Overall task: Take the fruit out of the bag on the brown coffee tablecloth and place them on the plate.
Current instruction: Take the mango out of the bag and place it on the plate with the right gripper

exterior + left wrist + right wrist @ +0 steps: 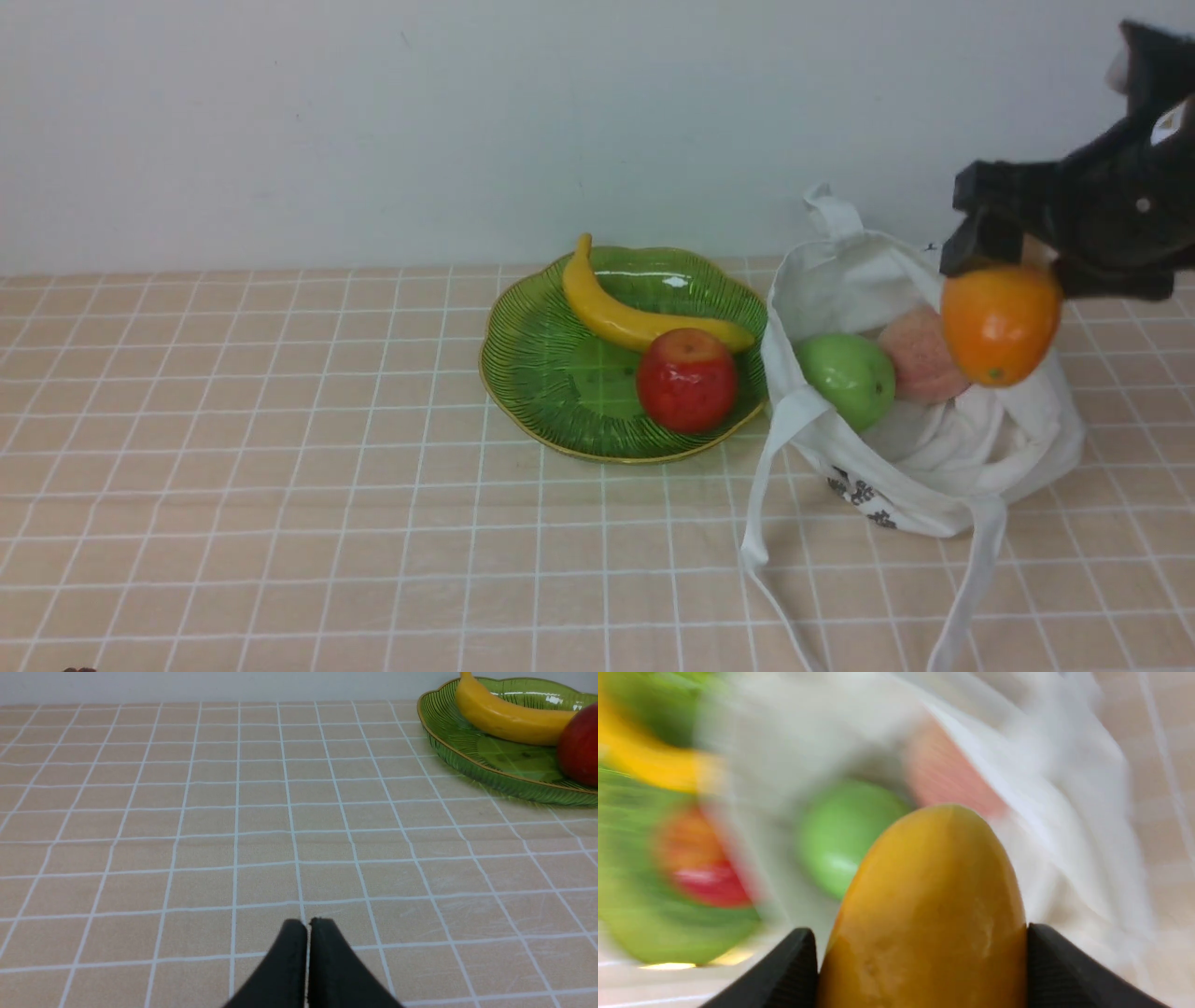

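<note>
My right gripper (920, 970) clamps the mango (999, 322) above the bag (934, 448), short of the plate (532, 373). I'm pinching only one end, so its glossy skin could slip free mid-carry.

Yellow banana (611, 317) lies along the far side of the plate (551, 373), its stem tip poking up over the far rim and its curve sweeping down to the right. Right in front of that right-hand end sits a glossy red apple (688, 380), dimple up, on the near-right part of the dish; the two look pressed together, though actual contact is hard to call. Behind it all, a plain pale wall (373, 121) runs along the far edge of the table.
</note>
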`<state>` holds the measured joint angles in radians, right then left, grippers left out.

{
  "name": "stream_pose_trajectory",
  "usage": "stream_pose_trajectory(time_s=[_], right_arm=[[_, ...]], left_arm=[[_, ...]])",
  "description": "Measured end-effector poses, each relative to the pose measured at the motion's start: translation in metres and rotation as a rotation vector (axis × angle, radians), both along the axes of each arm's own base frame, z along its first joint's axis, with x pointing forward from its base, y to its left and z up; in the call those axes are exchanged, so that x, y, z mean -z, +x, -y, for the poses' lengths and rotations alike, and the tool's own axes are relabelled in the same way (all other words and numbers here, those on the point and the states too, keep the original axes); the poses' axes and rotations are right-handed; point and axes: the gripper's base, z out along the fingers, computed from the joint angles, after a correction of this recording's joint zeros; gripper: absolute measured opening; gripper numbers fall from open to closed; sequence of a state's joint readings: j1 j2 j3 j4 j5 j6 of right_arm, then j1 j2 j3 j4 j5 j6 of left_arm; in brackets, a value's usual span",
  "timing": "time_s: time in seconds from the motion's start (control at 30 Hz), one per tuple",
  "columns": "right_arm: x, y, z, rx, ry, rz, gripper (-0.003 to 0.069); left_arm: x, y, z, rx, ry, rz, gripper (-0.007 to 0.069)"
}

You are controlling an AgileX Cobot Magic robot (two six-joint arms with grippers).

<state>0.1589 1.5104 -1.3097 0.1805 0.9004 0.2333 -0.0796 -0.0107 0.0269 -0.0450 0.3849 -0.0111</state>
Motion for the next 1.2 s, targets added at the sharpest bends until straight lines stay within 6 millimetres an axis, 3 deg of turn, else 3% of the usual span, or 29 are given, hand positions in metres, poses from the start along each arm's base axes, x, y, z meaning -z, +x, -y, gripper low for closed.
stream_pose_trajectory(time_s=[0.03,0.07,0.17,0.4,0.6,0.8,0.93,1.07,1.2], right_arm=[[-0.01,-0.001,-0.009,-0.078,0.023,0.087,0.0508],[-0.011,-0.001,-0.011,-0.088,0.025,0.094,0.0508],[-0.009,0.001,-0.039,-0.257,0.047,0.165,0.0508],[0.038,0.03,-0.117,-0.557,0.033,0.21,0.0508],[0.071,0.063,-0.159,-0.64,-0.015,0.242,0.0508],[0.102,0.095,-0.172,-0.616,-0.057,0.297,0.0527],[0.115,0.101,-0.174,-0.605,-0.064,0.292,0.0626],[0.115,0.103,-0.173,-0.604,-0.064,0.293,0.0682],[0.103,0.108,-0.167,-0.626,-0.063,0.284,0.0687]], left_arm=[[0.0,0.0,0.0,0.0,0.0,0.0,-0.0008],[0.0,0.0,0.0,0.0,0.0,0.0,-0.0008],[0.0,0.0,0.0,0.0,0.0,0.0,-0.0008],[0.0,0.0,0.0,0.0,0.0,0.0,-0.0008],[0.0,0.0,0.0,0.0,0.0,0.0,-0.0008],[0.0,0.0,0.0,0.0,0.0,0.0,-0.0008],[0.0,0.0,0.0,0.0,0.0,0.0,-0.0008],[0.0,0.0,0.0,0.0,0.0,0.0,-0.0008],[0.0,0.0,0.0,0.0,0.0,0.0,-0.0008]])
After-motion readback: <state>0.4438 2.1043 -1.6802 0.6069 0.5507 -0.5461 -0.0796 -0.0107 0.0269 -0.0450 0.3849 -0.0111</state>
